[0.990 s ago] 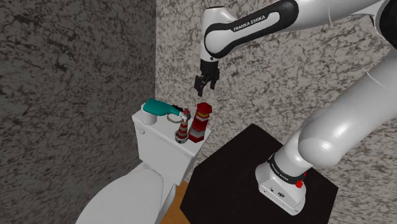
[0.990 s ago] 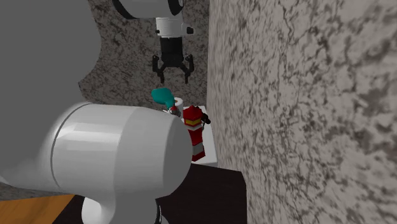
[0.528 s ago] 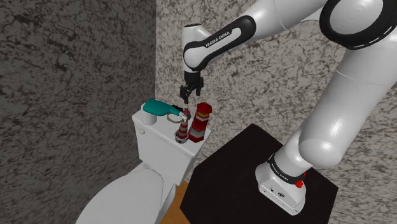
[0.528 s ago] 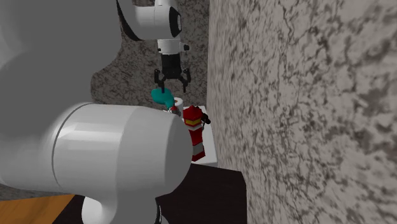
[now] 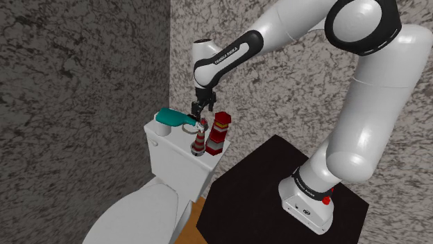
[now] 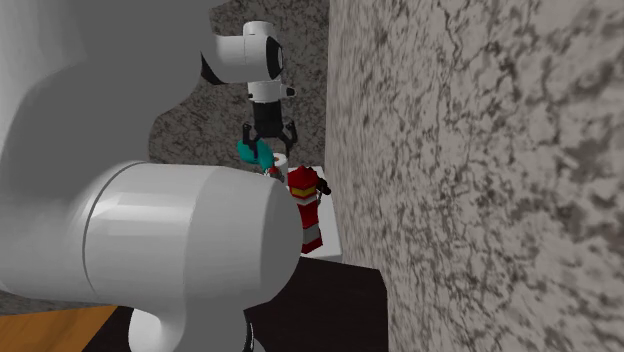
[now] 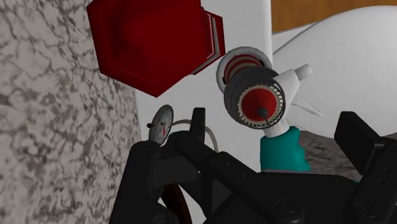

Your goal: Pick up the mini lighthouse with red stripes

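The all-black two-finger gripper [image 5: 200, 109] is seen in the shoulder view above a smooth white toilet tank [image 5: 172, 158], with its fingers parted and nothing clasped between them. The mini lighthouse [image 5: 198, 142], a small tapered cone banded in red and pale grey, is stood upright on the tank lid, just below the gripper. Just beside it, toward that view's right, a taller blocky red tower [image 5: 219, 132] with white bands near its top is placed. A glossy teal object [image 5: 166, 118] is laid toward the left. The walls [image 5: 83, 62] are rendered as rough, mottled grey stone.

In the second exterior view the gripper [image 6: 266, 148] is shown spread over the teal object [image 6: 250, 152], with the red tower [image 6: 305, 205] nearer the camera.

In the wrist view the mini lighthouse [image 7: 257, 95] is seen from above as a ringed round cap with a red centre. It lies ahead of the gripper [image 7: 273, 121], between the separated fingers and untouched by them.
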Controlling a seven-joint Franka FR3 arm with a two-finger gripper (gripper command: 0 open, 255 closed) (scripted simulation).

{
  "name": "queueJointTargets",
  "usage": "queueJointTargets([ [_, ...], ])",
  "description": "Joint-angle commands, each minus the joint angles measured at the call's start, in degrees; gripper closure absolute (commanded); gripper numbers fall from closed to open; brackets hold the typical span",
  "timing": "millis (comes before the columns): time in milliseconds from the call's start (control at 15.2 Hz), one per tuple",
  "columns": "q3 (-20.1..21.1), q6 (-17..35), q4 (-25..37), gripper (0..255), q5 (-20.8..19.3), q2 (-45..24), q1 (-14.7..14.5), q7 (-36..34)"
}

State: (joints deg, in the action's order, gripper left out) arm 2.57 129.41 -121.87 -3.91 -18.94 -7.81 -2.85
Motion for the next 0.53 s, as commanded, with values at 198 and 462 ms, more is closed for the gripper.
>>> queueJointTargets([
  [198,-0.06,1.77,-0.07,255,-0.17,-1.70,-0.05,-0.17],
  [462,-0.05,1.76,-0.10,255,-0.17,-1.66,-0.07,-0.19],
])
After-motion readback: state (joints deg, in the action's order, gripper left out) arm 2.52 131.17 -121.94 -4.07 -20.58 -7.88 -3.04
